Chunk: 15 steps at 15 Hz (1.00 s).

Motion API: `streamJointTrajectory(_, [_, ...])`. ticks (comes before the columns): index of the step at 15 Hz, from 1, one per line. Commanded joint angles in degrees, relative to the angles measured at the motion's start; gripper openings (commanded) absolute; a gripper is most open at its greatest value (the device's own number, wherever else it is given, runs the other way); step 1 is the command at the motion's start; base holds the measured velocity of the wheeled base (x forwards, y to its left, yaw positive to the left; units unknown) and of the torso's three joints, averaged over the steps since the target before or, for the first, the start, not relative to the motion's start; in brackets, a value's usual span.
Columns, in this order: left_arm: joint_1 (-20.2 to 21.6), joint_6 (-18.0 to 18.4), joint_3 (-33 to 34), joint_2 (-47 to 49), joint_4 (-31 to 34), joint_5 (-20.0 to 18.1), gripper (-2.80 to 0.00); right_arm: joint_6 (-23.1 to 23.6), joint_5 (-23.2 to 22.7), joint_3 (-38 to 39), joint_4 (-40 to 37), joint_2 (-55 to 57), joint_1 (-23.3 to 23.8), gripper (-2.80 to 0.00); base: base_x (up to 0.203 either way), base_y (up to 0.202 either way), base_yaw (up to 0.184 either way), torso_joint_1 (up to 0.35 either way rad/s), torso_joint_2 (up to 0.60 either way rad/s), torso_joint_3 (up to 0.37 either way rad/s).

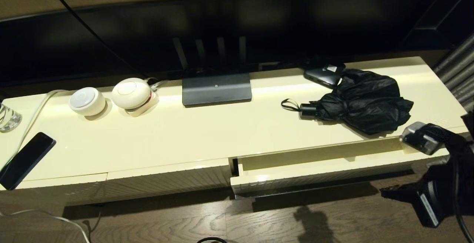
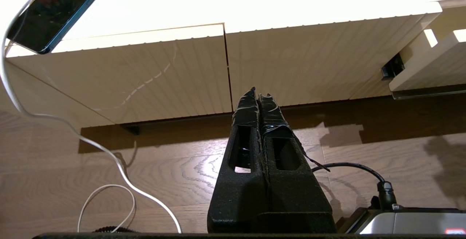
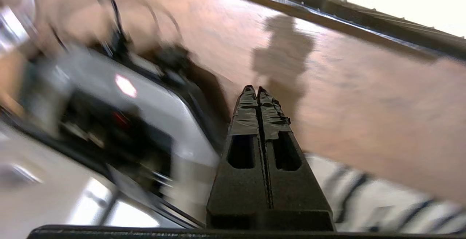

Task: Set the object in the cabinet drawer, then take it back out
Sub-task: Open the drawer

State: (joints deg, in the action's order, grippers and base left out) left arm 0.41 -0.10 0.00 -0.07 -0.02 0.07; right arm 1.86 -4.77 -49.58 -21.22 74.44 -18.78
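Observation:
The black folding umbrella [image 1: 364, 102] lies bunched on the right part of the cream cabinet top, its handle and wrist loop pointing left. Below it the ribbed cabinet drawer [image 1: 318, 172] stands pulled out a little, showing a strip of cream interior; its corner [image 2: 429, 73] also shows in the left wrist view. My right gripper [image 1: 386, 192] hangs low in front of the drawer's right end, shut and empty [image 3: 256, 89], pointing along the wooden floor. My left gripper [image 2: 257, 92] is shut and empty, low before the closed ribbed panel [image 2: 153, 78].
On the cabinet top stand a dark router [image 1: 216, 89], two white round devices [image 1: 87, 101], a glass [image 1: 7, 117], a dark phone [image 1: 26, 159] and a small black box [image 1: 324, 74] behind the umbrella. A white cable [image 2: 109, 159] trails on the floor.

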Motion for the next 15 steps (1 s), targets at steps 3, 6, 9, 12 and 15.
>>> streamJointTrajectory(3, [0.02,0.01,0.18,0.07,-0.06,0.01,-2.8,-15.03,0.36,-5.1,0.23,10.52,-0.28,-2.8,0.0,0.0,0.0,0.0,0.0,0.0])
streamJointTrajectory(6, [0.02,0.01,0.18,0.07,-0.06,0.01,-2.8,-18.47,0.46,-8.69,0.48,14.51,0.06,-2.8,0.0,0.0,0.0,0.0,0.0,0.0])
streamJointTrajectory(9, [0.02,0.01,0.18,0.07,-0.01,0.01,-2.8,-19.78,0.51,-11.2,0.53,17.11,0.24,-2.8,0.0,0.0,0.0,0.0,0.0,0.0])
streamJointTrajectory(12, [0.02,0.01,0.18,0.07,-0.06,0.01,-2.8,-19.88,1.31,-12.55,0.66,18.27,0.24,-2.8,0.0,0.0,0.0,0.0,0.0,0.0])
streamJointTrajectory(15, [0.02,0.01,0.18,0.07,-0.06,0.01,-2.8,-19.88,3.18,-12.69,3.21,20.11,0.33,-2.8,0.0,0.0,0.0,0.0,0.0,0.0])
